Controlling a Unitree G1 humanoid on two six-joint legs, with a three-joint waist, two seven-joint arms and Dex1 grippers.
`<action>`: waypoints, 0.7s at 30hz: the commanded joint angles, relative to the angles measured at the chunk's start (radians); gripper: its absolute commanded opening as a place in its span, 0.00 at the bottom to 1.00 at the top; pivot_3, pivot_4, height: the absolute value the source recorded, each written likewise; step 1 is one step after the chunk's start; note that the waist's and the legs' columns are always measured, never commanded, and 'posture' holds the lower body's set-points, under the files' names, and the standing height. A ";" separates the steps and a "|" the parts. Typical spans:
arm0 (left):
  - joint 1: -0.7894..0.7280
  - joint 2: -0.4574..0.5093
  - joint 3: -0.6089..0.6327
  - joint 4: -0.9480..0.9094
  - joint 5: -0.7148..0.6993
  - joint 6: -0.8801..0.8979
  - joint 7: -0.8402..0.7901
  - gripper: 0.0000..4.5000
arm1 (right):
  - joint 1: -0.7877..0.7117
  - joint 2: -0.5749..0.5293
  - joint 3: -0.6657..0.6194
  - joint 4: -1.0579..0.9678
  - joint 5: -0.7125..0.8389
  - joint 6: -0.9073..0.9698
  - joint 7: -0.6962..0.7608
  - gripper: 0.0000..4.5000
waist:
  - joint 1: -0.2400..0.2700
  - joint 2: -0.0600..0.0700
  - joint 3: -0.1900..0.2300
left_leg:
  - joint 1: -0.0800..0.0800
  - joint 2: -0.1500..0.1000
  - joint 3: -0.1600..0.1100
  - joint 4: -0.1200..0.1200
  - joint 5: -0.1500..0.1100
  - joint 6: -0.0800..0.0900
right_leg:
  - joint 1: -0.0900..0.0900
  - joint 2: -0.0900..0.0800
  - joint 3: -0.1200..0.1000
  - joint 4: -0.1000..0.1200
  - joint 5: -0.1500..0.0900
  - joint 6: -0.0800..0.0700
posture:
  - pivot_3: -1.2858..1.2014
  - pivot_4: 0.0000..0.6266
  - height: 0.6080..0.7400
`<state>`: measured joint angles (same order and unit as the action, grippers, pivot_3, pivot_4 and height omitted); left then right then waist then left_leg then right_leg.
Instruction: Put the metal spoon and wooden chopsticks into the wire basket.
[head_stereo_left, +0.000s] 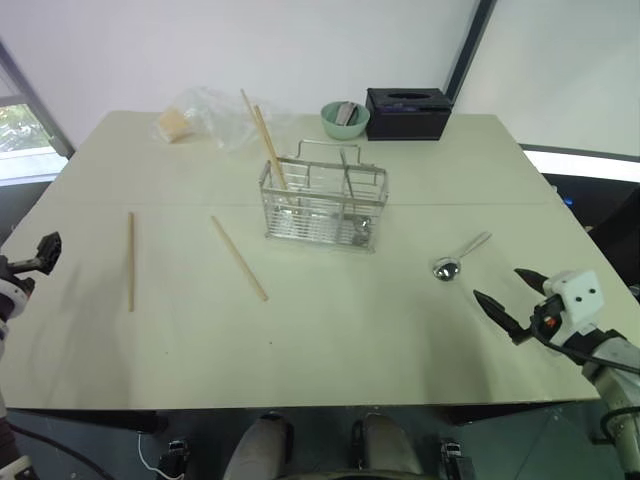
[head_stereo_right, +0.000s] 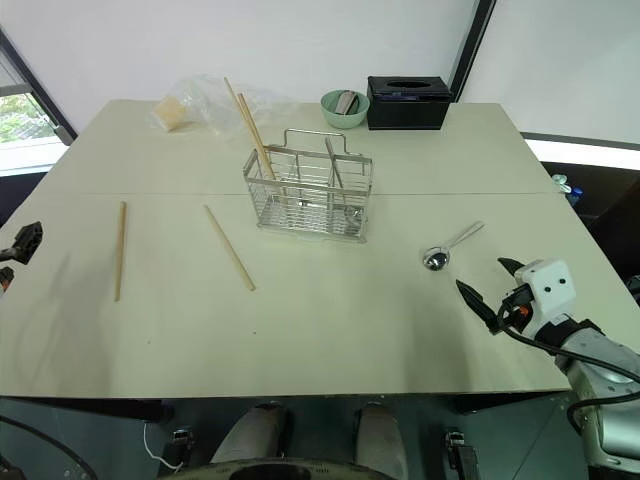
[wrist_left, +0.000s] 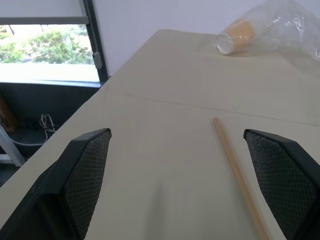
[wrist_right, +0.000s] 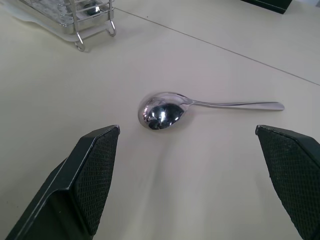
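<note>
Both claws, left (wrist_left: 175, 190) and right (wrist_right: 187, 180), gape empty; behind the silver wire basket (head_stereo_left: 323, 205) on the pale counter (head_stereo_left: 330, 330) stand a mint-green bowl (head_stereo_left: 344, 120) and black tissue box (head_stereo_left: 408, 113).

The counter (head_stereo_left: 330, 330) is pale cream, and on it the wire basket (head_stereo_left: 324, 205) shows a silver grid, the metal spoon (head_stereo_left: 458, 257) a mirror-bright silver and the wooden chopsticks (head_stereo_left: 238, 257) a pale tan. At 12 o'clock from the basket sit a mint-green bowl (head_stereo_left: 345, 119) and a black tissue box (head_stereo_left: 407, 113). Both tools have black fingers (wrist_right: 92, 172) with cross-hatched pads, and the right tool (head_stereo_left: 512, 295) carries a white block.
</note>
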<state>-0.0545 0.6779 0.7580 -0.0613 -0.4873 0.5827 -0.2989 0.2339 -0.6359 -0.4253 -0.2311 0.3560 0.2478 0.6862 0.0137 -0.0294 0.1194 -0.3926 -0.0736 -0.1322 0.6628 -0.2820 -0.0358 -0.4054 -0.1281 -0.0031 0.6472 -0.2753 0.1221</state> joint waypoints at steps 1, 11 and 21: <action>-0.019 0.034 -0.007 -0.035 0.002 -0.012 -0.014 1.00 | -0.006 0.006 -0.015 -0.009 0.004 -0.019 -0.011 1.00 | 0.000 0.000 0.000 | 0.000 0.000 0.000 0.000 0.000 0.000 | 0.000 0.000 0.000 0.000 0.000 0.000 | 0.52 0.24 0.31; -0.061 0.042 -0.027 0.000 0.006 -0.015 -0.020 1.00 | -0.030 -0.014 -0.010 0.005 -0.007 -0.036 -0.005 1.00 | -0.001 0.000 0.001 | 0.000 0.000 0.000 0.000 0.000 0.001 | 0.000 0.000 0.000 0.000 0.000 0.000 | 0.52 0.24 0.31; -0.073 0.039 -0.055 -0.040 -0.005 -0.007 -0.047 1.00 | -0.135 -0.091 0.018 0.096 -0.045 -0.086 0.050 1.00 | 0.000 0.000 0.001 | 0.000 0.000 0.000 0.000 0.000 0.001 | 0.000 0.000 0.000 0.000 0.000 0.000 | 0.52 0.24 0.31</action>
<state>-0.1159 0.7003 0.7128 -0.0480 -0.4830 0.5815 -0.3351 0.1238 -0.7025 -0.3999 -0.1403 0.3178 0.1913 0.7200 0.0132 -0.0290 0.1203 -0.3928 -0.0739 -0.1318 0.6628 -0.2815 -0.0350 -0.4055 -0.1284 -0.0033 0.6469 -0.2752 0.1221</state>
